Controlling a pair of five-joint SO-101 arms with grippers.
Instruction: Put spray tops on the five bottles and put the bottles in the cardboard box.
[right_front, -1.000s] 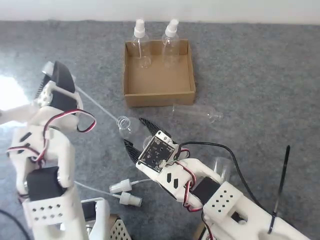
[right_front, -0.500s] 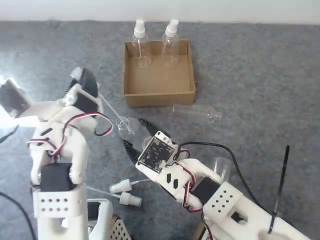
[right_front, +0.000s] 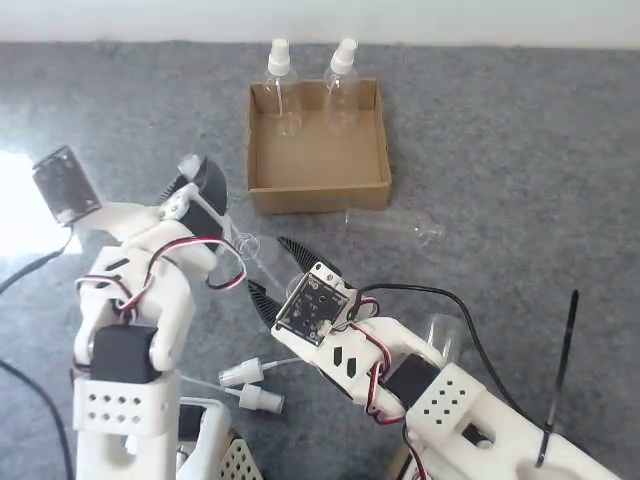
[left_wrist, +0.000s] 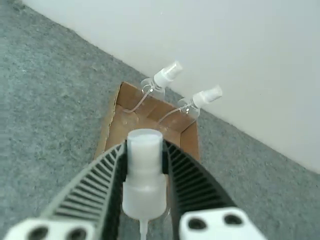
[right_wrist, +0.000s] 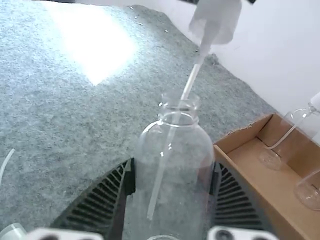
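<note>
Bottle three of five, capping under way.
Left gripper (left_wrist: 145, 146) clamps white plastic spray top (left_wrist: 145, 172), tube inside clear plastic bottle (right_wrist: 172, 150) clamped by right gripper (right_wrist: 172, 169). Two capped bottles (right_front: 278, 72) stand in brown cardboard box (right_front: 318, 192); three unboxed.

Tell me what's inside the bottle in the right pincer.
The tube of the spray top runs through the neck into the bottle; the top itself is above, in the left pincer. The base is hidden.

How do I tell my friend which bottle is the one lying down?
Find the cardboard box. Just outside its near side, a clear bottle lies flat on the grey table. The two bottles in the box stand up with white spray tops; this one has none.
</note>
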